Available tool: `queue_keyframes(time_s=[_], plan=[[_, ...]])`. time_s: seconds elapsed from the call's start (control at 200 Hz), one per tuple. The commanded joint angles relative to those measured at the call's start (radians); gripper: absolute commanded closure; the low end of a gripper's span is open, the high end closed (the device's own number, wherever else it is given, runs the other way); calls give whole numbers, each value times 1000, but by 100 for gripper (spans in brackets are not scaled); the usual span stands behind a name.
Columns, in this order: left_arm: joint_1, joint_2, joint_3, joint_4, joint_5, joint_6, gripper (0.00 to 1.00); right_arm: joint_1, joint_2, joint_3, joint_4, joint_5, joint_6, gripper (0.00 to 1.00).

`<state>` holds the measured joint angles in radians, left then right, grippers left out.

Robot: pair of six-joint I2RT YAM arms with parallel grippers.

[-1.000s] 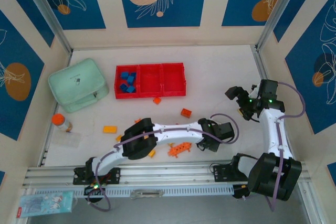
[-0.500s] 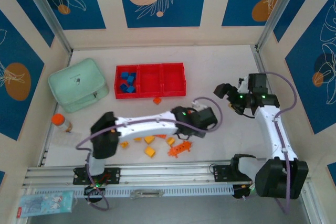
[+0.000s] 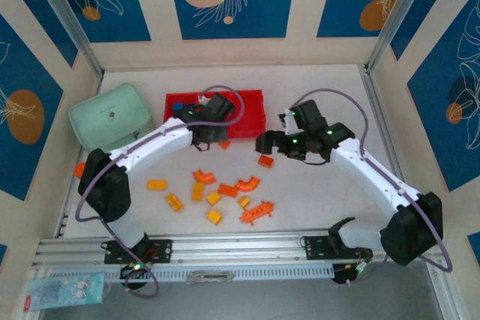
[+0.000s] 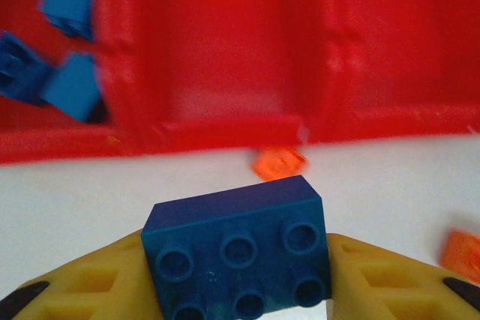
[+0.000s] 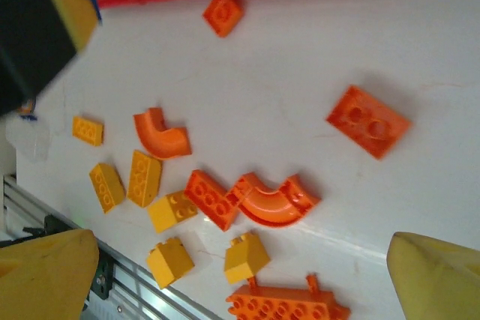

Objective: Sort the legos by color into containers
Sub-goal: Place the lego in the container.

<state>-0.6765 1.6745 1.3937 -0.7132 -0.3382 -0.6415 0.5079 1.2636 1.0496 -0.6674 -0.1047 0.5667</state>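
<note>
My left gripper point(image 4: 236, 290) is shut on a blue lego brick point(image 4: 236, 249), studs toward the camera, held above the table just in front of the red tray point(image 4: 225, 129). In the top view the left gripper point(image 3: 210, 136) hangs at the tray's front wall point(image 3: 251, 134). Several blue legos point(image 4: 67, 84) lie in the left compartment; the middle one point(image 4: 232, 58) looks bare. My right gripper point(image 5: 240, 275) is open above loose orange arches point(image 5: 274, 200), an orange brick point(image 5: 367, 120) and several yellow bricks point(image 5: 172, 211). From above, the right gripper point(image 3: 274, 133) is right of the tray's front.
A flat orange piece point(image 3: 224, 144) lies just in front of the tray. An orange brick point(image 3: 265, 160) sits below my right gripper. The loose pile point(image 3: 217, 196) spreads over the near middle, with a long orange piece point(image 3: 257, 212). A mint green box point(image 3: 112, 120) stands at the left.
My left arm has swung from the near right of the table up and left to the tray's front. My right arm has reached left from the right wall toward the middle.
</note>
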Motion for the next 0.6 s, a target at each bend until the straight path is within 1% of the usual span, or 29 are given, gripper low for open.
queue_keyframes(time_s=[0.0, 0.07, 0.135, 0.265, 0.35, 0.43, 0.5, 0.595], plan=[[125, -7, 0, 27, 29, 82, 52, 77, 43, 44, 84, 48, 13, 1], [198, 27, 14, 60, 59, 102, 52, 123, 74, 54, 128, 57, 12, 1], [262, 75, 52, 57, 80, 108, 52, 155, 103, 70, 151, 73, 6, 1], [346, 181, 122, 77, 100, 131, 51, 187, 149, 98, 163, 80, 9, 1], [377, 243, 170, 71, 130, 144, 47, 187, 158, 101, 151, 76, 9, 1], [395, 283, 206, 58, 123, 146, 43, 188, 151, 90, 147, 86, 6, 1], [406, 290, 219, 64, 136, 146, 37, 185, 142, 83, 145, 94, 7, 1], [408, 274, 222, 74, 149, 159, 32, 182, 135, 79, 143, 102, 6, 1]])
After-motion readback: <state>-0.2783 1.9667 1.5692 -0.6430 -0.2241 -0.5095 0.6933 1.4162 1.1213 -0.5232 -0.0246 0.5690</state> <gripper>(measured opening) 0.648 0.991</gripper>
